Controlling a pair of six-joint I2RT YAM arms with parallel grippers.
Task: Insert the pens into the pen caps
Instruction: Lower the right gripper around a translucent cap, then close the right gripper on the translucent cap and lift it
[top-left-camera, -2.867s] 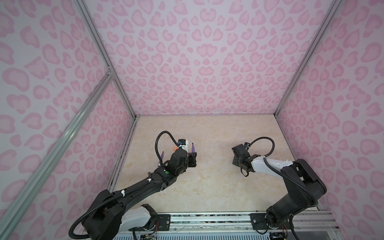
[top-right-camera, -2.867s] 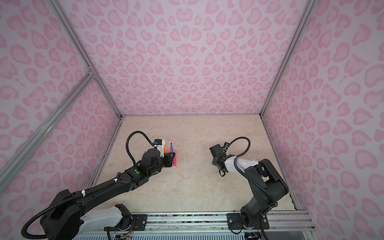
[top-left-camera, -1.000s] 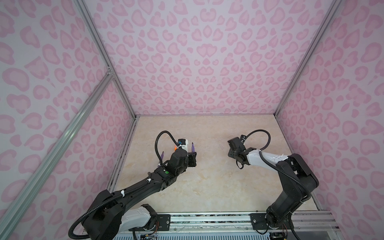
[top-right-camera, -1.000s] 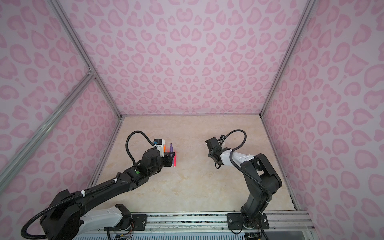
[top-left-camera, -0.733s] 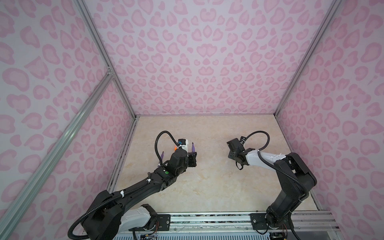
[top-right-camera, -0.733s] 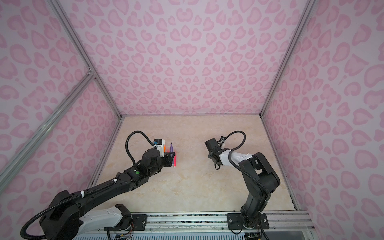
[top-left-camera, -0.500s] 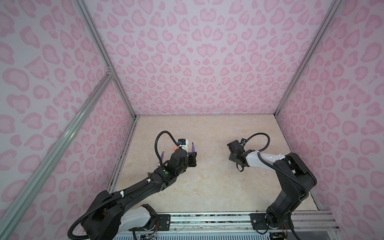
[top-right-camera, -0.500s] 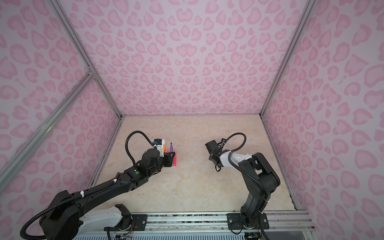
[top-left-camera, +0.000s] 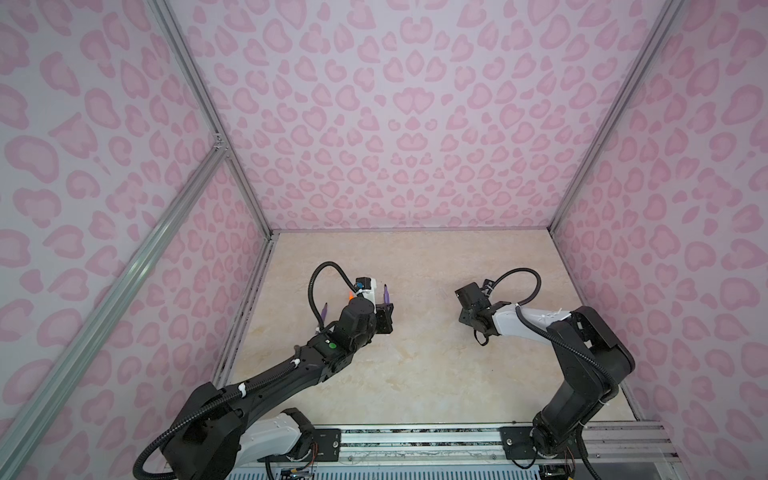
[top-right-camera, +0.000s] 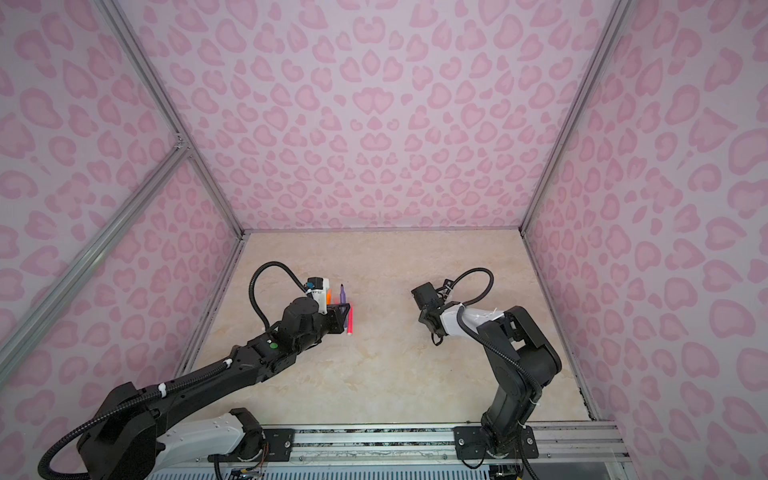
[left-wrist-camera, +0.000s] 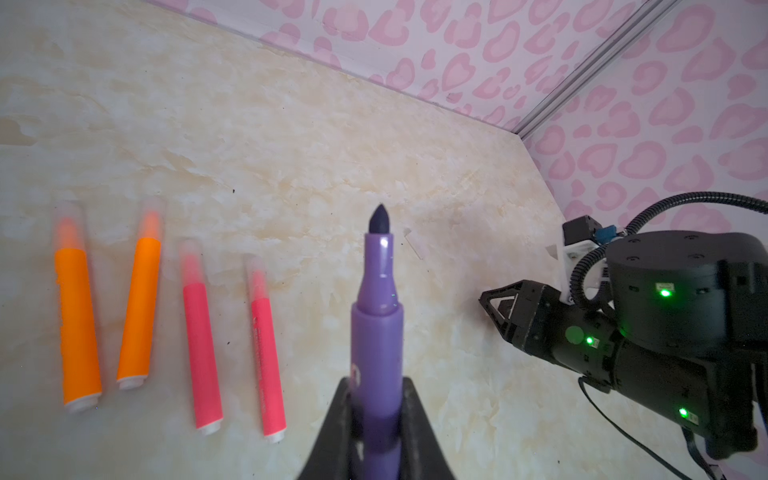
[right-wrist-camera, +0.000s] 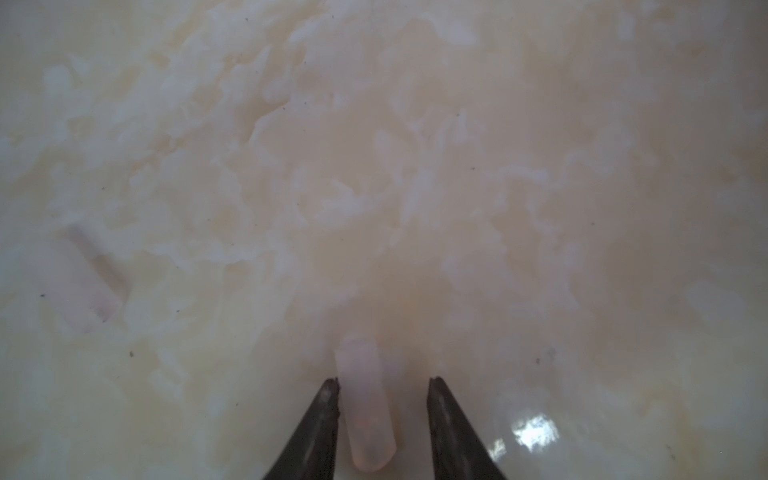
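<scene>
Since the earliest picture the right gripper (top-left-camera: 473, 321) has swung in toward the middle of the table and a little farther from its base. The left arm has not shifted.

In both top views the left gripper (top-left-camera: 384, 319) stands over the left half of the marbled beige tabletop (top-left-camera: 415, 374). The purple pen (top-left-camera: 386, 293) juts beyond it toward the back wall. A second purple pen (top-left-camera: 323, 312) shows just past that arm's far side. The right gripper points down at the table, well apart from the left one, and nothing beneath it can be made out from here. Walls (top-left-camera: 395, 124) with pink blotches close in three sides.

In the left wrist view the left gripper is clamped on the purple pen's smooth barrel. The pen's stepped neck and bare dark tip point away from the fingers (left-wrist-camera: 415, 419). Beside it on the table lie two orange pens (left-wrist-camera: 77, 324) and two pink-red pens (left-wrist-camera: 201, 345) in a loose row. Their barrels are round with white ends, and a pale blurred sleeve covers each tip.

In the right wrist view the right gripper's black pointed fingers stand apart on either side of a pen cap (right-wrist-camera: 365, 411). The cap is a short, cloudy, nearly colourless tube lying on the table. One finger is right at its side and the other leaves a clear gap, so it is not pinched. A second cap (right-wrist-camera: 89, 282), very faint, lies well apart.
</scene>
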